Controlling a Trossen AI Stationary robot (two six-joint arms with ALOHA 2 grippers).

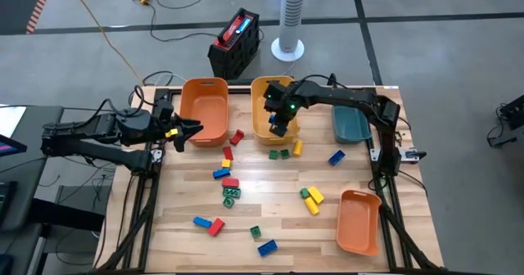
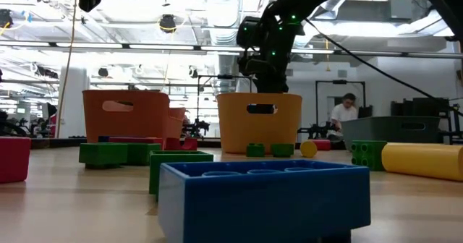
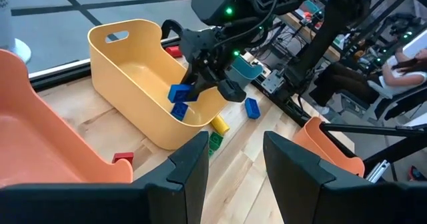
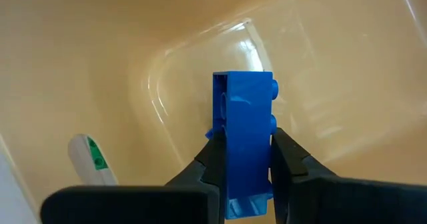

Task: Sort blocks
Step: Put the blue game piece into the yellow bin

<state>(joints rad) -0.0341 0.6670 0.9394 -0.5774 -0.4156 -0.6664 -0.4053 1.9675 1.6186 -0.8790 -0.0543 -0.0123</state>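
My right gripper [image 1: 278, 121] hangs over the inside of the yellow bin [image 1: 264, 91], shut on a blue block [image 4: 243, 111]; the left wrist view shows that block [image 3: 181, 95] well above the bin floor. My left gripper [image 3: 233, 164] is open and holds nothing, hovering near the table's left edge beside the orange bin [image 1: 205, 107]. Several red, blue, green and yellow blocks lie flat on the table, among them a red one [image 1: 237, 136], a green one [image 1: 231, 195], a blue one [image 1: 267, 247] and a yellow one [image 1: 313, 197]. My right gripper pinches the blue block [image 4: 243, 127] between its two fingers, one finger [image 4: 217, 157] on the studded top and the other on the hollow underside. The fingers point down from above. The block is lifted clear inside the yellow bin, its studs [image 4: 274, 87] facing sideways.
A teal bin [image 1: 350, 123] stands at the far right and a second orange bin [image 1: 359, 222] at the near right. Two green blocks [image 1: 279, 154] and a yellow one [image 1: 297, 147] lie just in front of the yellow bin. A person [image 2: 346, 113] sits in the room behind.
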